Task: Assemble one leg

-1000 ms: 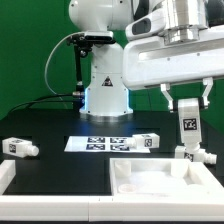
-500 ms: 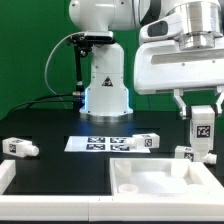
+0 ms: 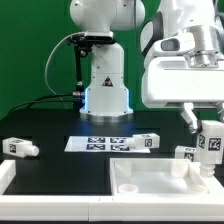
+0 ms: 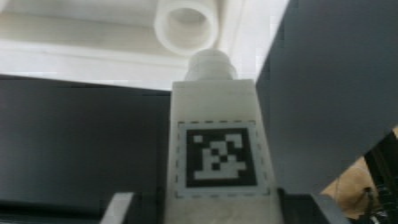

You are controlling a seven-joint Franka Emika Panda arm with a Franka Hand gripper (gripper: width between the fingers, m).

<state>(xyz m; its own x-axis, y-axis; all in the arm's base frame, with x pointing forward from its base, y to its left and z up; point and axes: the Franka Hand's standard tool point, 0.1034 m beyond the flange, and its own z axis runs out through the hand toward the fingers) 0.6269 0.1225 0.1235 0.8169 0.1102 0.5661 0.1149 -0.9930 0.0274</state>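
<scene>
Pinching the leg between fingers, upright over the white tray at the exterior view's right edge. Pointing tip-first toward the round socket just beyond; probably needing a straight push along that axis.

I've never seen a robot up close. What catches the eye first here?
A big white robot arm fills the back, and its fingers hold a small tagged white leg at the exterior view's right, by a white tray-like part. More such legs lie on the black table.
</scene>
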